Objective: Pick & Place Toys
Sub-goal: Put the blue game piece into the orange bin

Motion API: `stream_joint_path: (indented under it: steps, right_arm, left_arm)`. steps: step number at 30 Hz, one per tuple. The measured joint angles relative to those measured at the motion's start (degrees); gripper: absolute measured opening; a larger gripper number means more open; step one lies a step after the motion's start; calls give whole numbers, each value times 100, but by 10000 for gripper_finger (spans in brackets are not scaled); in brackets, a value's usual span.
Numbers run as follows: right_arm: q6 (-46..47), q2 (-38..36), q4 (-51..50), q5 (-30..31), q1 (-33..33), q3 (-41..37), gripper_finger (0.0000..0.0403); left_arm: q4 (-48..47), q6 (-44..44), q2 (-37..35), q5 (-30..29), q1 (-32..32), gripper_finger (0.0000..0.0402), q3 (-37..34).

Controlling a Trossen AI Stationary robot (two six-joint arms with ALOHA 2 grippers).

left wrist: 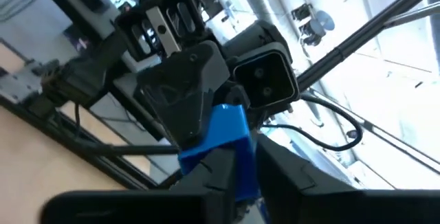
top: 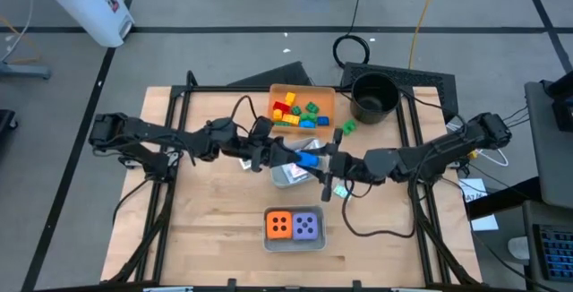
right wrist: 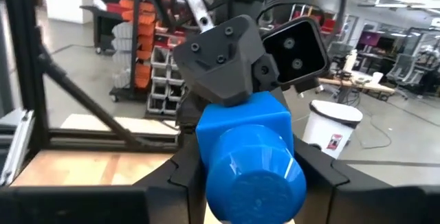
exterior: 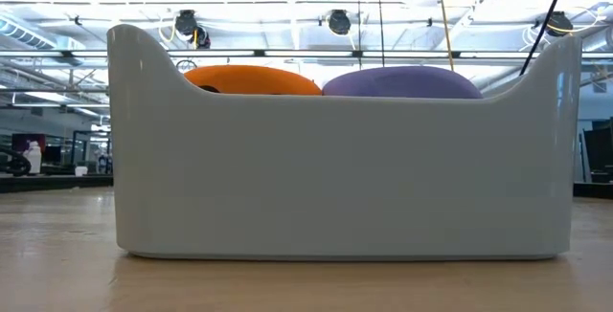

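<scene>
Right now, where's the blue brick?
High view: the blue brick is mid-table, held between the left gripper and right gripper, over the grey tray.

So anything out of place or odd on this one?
One green brick lies loose on the table beside the orange tray, not in it. Also both grippers, left and right, are on one blue brick mid-air.

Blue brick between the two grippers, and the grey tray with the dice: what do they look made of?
The blue brick looks like glossy moulded plastic: saturated colour, sharp edges, a round stud with soft highlights. Both the left gripper and the right gripper grip it. The grey tray looks like smooth, slightly translucent plastic, with rounded corners and a soft sheen; it could be opaque.
</scene>
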Motion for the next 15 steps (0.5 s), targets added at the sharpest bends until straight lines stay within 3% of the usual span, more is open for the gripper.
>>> stream_joint_path:
  steps: [8,15]
  right_arm:
    - [179,-246,-15,-90,-826,0,138]
    - [655,-549,-204,-753,-2166,15,138]
  left_arm:
    - [202,461,0,487,744,165,0]
    - [769,390,22,1577,1896,209,-15]
